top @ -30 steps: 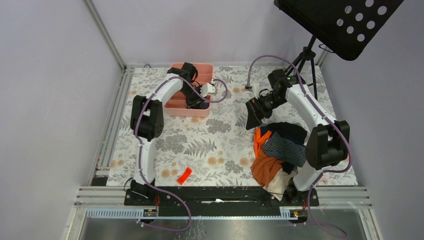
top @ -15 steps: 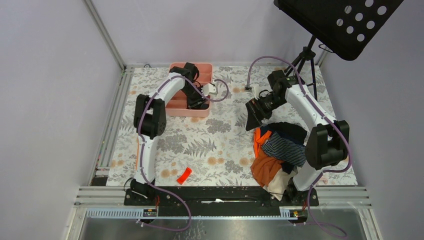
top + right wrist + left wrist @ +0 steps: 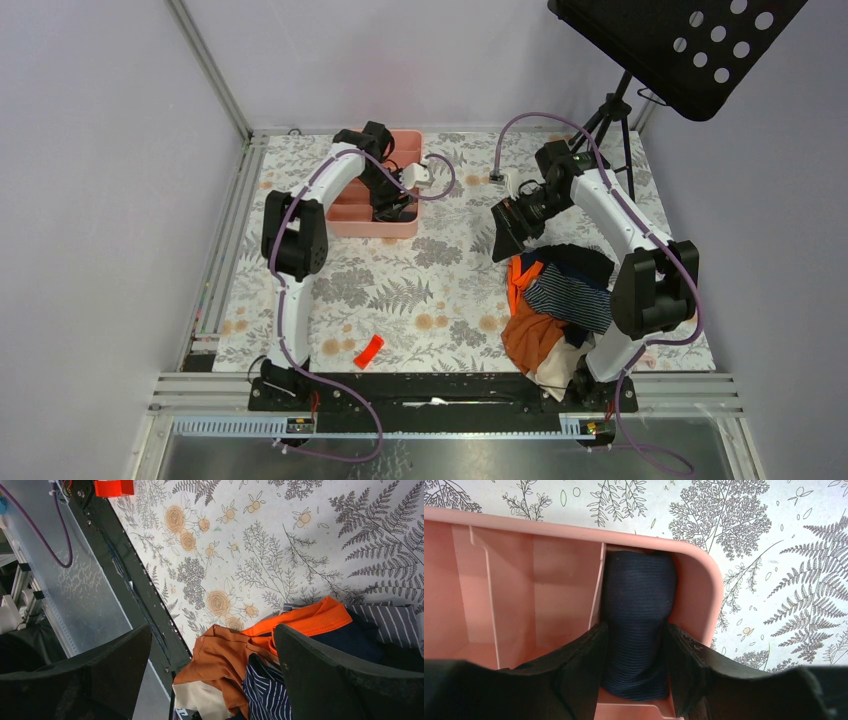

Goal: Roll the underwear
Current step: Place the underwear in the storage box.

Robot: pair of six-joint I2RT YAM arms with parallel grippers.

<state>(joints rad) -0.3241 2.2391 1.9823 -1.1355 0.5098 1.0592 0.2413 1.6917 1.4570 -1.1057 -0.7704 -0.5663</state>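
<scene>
Top external view had the pink tray at the back just left of the middle, the clothes pile near right, and the right gripper gaping empty beside it. Rolled navy underwear sat in the tray's end compartment, flanked by the left gripper, half-parted, whether pinching it I could not tell. Stowing seemed in hand; the next move called for lifting straight clear.

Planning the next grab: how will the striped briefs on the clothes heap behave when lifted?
Probably floppy: the striped briefs lie creased and sagging. Likely light, being thin cloth. They may drag the orange garment touching them.
</scene>
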